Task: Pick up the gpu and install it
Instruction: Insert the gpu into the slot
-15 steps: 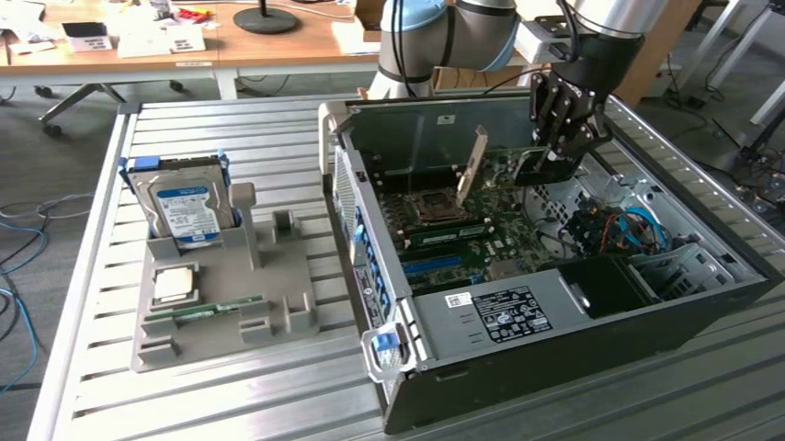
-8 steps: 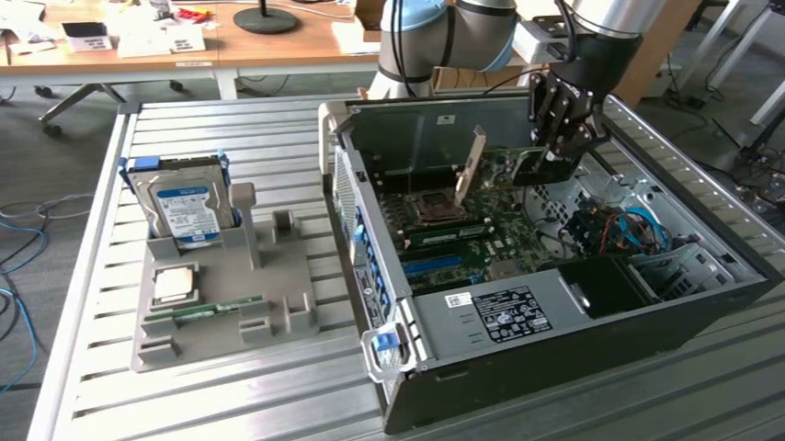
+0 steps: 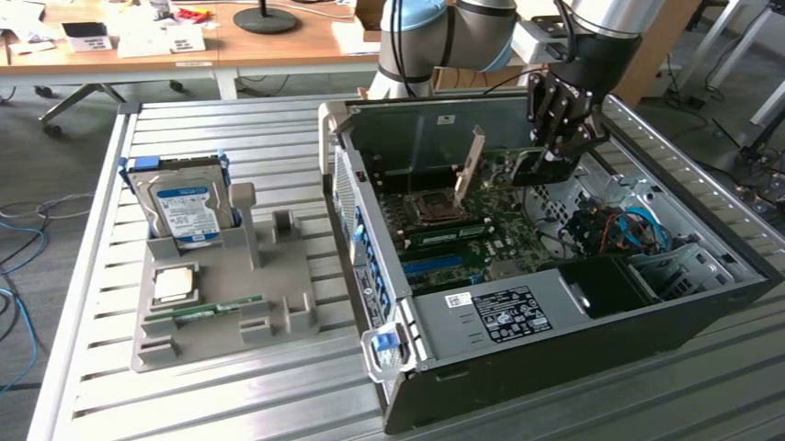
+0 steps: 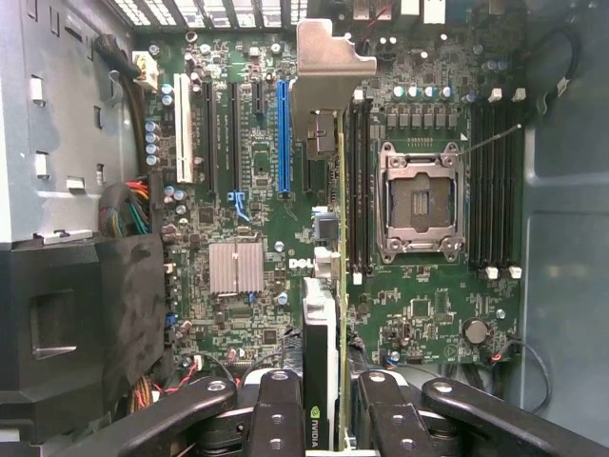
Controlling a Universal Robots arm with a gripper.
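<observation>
The tool (image 4: 324,405) hides the gripped end of the gpu (image 4: 321,319).

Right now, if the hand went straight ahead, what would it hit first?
The gpu in the hand would probably reach the motherboard first, beside the blue slot; how far off is unclear.

dell on motherboard (image 4: 428,314), nvidia on gpu (image 4: 319,328)

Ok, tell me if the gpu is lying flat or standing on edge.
On edge: the claw grips the gpu edge-down over the motherboard; whether it's seated, cannot tell.
</observation>
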